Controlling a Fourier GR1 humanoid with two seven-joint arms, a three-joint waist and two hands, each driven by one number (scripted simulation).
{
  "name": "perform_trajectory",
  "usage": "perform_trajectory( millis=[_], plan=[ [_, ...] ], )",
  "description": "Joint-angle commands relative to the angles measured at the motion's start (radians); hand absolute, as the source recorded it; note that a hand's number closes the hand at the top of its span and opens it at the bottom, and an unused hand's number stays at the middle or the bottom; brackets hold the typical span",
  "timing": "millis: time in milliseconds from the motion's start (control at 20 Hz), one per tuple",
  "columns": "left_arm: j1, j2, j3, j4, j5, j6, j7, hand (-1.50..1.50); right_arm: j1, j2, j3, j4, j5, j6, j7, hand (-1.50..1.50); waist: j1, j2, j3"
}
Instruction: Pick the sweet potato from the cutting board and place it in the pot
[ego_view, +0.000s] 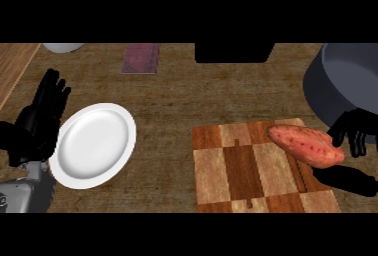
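Orange sweet potato (306, 145) gripped by right robot hand (353, 134) over cutting board (247, 170), pot (343, 80) behind, left robot hand (40, 117) open beside plate (92, 146)

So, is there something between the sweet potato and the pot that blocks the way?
Nothing visible blocks it. The sweet potato lies at the cutting board's right edge, the right robot hand around it, and the pot stands just beyond.

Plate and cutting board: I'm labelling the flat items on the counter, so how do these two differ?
The plate is round, plain white and bare; the cutting board is rectangular, patterned in light and dark wood blocks. The plate lies beside the left hand, which is open; the cutting board lies by the right hand, which curls round the sweet potato at the board's right edge. Both lie flat on the counter.
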Motion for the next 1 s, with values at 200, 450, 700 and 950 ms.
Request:
perform_trajectory(
  millis=[200, 450, 700, 950],
  plan=[
    [-0.003, 0.001, 0.014, 0.021, 0.019, -0.037, -0.01, 0.0, -0.198, -0.125, -0.288, 0.194, -0.152, 0.009, 0.01, 1.5, 0.014, 0.004, 0.0],
    [-0.047, -0.001, 0.021, 0.026, 0.002, -0.019, 0.02, 0.0, -0.217, -0.165, -0.364, 0.344, -0.215, -0.026, -0.087, 1.5, 0.013, 0.004, 0.0],
    [0.003, -0.03, -0.007, -0.026, -0.005, -0.02, 0.013, 0.0, -0.261, -0.225, -0.433, 0.626, -0.256, -0.067, -0.258, 1.5, 0.021, 0.005, 0.001],
    [-0.031, 0.002, 0.023, 0.035, 0.011, -0.056, -0.008, 0.0, -0.406, -0.299, -0.412, 0.891, -0.152, -0.184, -0.372, 1.5, 0.037, 0.012, 0.001]
  ],
)
